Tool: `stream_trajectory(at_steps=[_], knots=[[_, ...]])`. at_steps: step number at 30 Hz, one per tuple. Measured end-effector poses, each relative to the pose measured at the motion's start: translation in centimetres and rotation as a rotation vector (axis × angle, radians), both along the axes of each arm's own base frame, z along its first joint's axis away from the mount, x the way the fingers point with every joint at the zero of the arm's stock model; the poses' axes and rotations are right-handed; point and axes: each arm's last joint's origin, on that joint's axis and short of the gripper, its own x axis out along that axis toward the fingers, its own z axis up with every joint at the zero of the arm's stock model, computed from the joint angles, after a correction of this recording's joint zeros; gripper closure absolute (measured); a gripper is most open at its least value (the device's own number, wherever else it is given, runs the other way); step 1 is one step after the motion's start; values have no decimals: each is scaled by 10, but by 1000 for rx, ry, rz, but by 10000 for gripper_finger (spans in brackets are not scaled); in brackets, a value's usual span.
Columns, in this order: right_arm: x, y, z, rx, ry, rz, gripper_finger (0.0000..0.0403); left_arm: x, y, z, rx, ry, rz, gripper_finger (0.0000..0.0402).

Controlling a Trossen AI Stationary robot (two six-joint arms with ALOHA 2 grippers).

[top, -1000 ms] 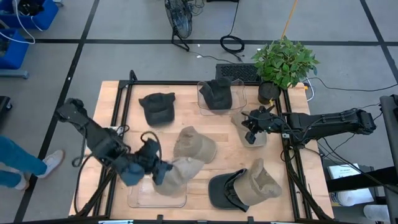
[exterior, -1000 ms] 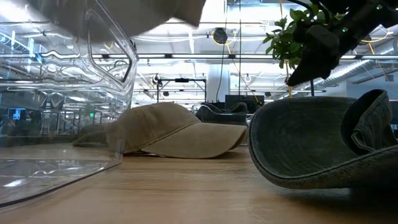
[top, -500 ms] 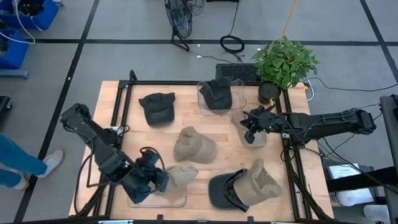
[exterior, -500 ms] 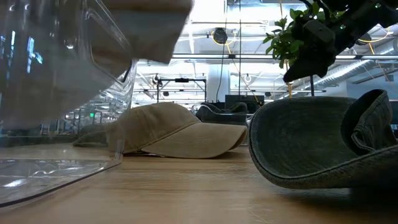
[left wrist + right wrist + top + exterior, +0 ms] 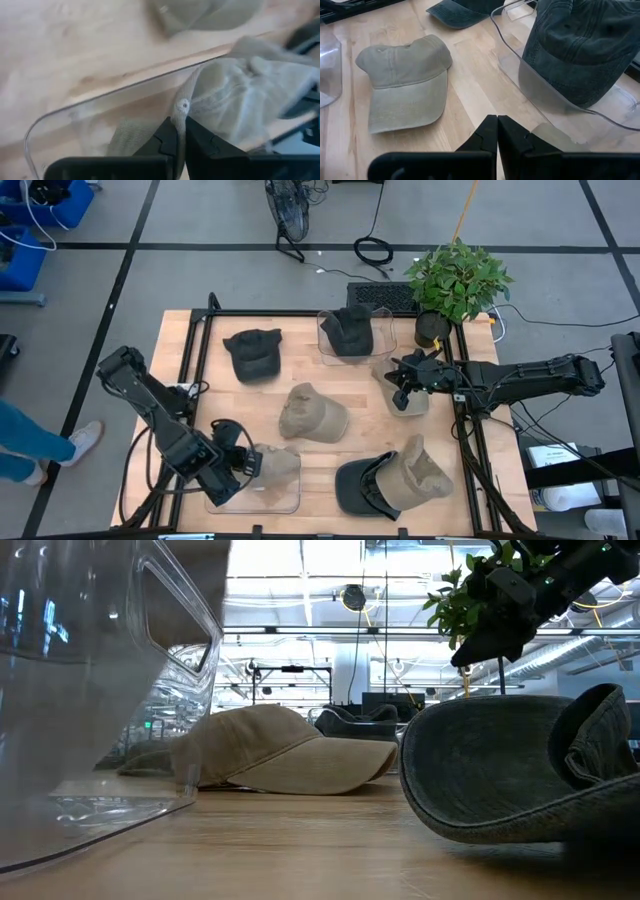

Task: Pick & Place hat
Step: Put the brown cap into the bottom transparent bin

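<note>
Left gripper [image 5: 243,464]: low over the clear plastic bin [image 5: 222,498] at the table's near-left edge, fingers [image 5: 170,140] pinched together on the fabric of a beige cap [image 5: 275,465].
Beige cap: slumped inside the clear bin, crumpled; its top button shows right at the fingertips in the left wrist view. Its long axis runs roughly left to right across the bin; I cannot tell which way the brim points.
Right gripper [image 5: 402,385]: over the right side of the table, above a tan hat [image 5: 410,398]; fingers closed against each other, and whether they pinch that hat cannot be told.
Tan cap [image 5: 310,412]: flat at the table's centre, well apart from the bin, brim toward the near-right.
Dark cap [image 5: 252,352]: far left of the table.
Second clear bin [image 5: 328,352]: far centre, holding a dark grey cap [image 5: 350,328].
Near-right: a dark hat [image 5: 360,485] touching a tan hat [image 5: 420,470].
Potted plant [image 5: 455,280]: at the far-right corner.
Writing: no brand or label is readable on any hat.
</note>
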Motion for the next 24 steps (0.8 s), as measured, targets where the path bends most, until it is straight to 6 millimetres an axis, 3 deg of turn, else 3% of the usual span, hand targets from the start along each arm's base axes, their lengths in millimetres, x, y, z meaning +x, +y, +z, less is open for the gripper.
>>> stream_trajectory(at_steps=[4,8,18,24], knots=[[0,0,0,0,0,0,403,-1,0,-17,-10,15,28,391],[0,0,0,-6,3,4,403,-2,1,-21,0,24,29,389],[0,0,0,-21,8,13,403,-7,7,-22,59,83,32,261],[0,0,0,-23,9,13,403,-14,14,-16,78,98,47,205]])
